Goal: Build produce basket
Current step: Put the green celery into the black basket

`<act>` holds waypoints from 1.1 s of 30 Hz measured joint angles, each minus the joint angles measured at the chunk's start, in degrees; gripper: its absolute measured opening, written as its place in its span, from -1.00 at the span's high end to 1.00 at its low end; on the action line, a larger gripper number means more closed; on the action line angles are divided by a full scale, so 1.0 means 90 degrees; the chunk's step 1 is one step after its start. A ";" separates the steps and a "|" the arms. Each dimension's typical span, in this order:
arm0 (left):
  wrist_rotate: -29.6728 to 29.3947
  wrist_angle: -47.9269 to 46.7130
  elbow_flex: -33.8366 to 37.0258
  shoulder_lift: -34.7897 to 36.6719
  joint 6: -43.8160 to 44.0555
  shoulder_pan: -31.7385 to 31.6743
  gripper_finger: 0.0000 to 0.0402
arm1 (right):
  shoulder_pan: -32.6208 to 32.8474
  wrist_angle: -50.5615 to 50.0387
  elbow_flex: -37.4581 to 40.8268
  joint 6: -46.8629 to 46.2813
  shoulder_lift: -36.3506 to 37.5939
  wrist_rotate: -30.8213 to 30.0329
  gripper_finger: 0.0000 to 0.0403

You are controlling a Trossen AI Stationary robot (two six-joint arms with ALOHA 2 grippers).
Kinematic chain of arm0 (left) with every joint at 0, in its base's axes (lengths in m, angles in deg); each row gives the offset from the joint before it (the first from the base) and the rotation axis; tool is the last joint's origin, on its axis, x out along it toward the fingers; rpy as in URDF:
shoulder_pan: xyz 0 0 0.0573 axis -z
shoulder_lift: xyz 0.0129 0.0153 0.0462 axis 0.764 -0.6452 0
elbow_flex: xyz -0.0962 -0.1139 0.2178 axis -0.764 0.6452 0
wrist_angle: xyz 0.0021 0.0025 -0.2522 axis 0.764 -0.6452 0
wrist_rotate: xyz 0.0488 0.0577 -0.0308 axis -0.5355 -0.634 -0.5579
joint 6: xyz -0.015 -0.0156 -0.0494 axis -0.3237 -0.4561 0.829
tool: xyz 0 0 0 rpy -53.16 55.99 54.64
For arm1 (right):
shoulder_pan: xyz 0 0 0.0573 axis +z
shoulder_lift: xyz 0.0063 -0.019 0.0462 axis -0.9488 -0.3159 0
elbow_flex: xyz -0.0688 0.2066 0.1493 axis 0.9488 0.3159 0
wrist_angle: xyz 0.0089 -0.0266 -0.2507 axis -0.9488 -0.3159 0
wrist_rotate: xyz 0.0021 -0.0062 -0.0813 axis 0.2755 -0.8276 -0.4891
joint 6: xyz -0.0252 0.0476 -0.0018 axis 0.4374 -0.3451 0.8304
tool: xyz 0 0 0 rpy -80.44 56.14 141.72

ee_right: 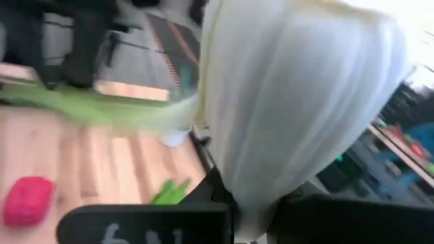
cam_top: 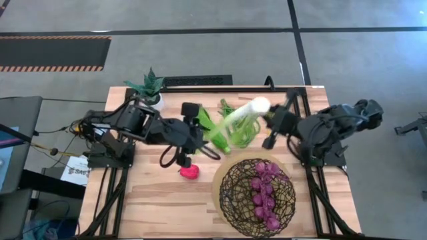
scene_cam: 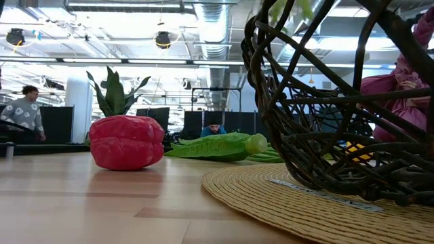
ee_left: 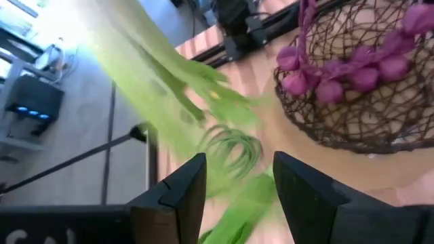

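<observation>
Basket (cam_top: 257, 195) of dark woven wire sits on a round straw mat (cam_top: 220, 175) at about five o'clock on the wooden table (cam_top: 143, 200), and a string of purple onions (cam_top: 265, 193) lies inside it. At about twelve o'clock from the basket, a leek (cam_top: 241, 115) is up off the table. The right gripper (cam_top: 269, 120) is closed on the leek's white end, which fills most of the right wrist view. The left gripper (cam_top: 203, 130) is at the leek's green end with its fingers (ee_left: 180, 196) apart; the green leaves seem to pass just beside them, but that part is blurry. A loop of green beans (ee_left: 230, 150) lies on the table under the leek. A red pepper (cam_top: 190, 172) rests at about nine o'clock from the basket. A spiky plant in a white pot (cam_top: 149, 88) stands at the table's far edge, at about eleven o'clock.
</observation>
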 joint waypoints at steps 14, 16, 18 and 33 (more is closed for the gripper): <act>-0.2135 -0.0921 0.0000 0.0024 0.0366 -0.0046 0.20 | 0.0274 -0.0587 0.0004 -0.1138 -0.0365 0.0785 0.82; -0.2004 -0.1145 0.0000 0.0024 0.0660 -0.0063 0.20 | 0.0390 -0.0596 0.0006 -0.1439 -0.0472 0.1135 0.82; -0.1773 -0.1276 0.0000 0.0024 0.0842 -0.0058 0.20 | 0.0530 -0.0593 0.0006 -0.1783 -0.0526 0.1434 0.82; -0.1696 -0.1509 0.0000 0.0024 0.1214 -0.0087 0.20 | 0.1947 -0.2601 0.0011 -0.2571 -0.0975 -0.0716 0.82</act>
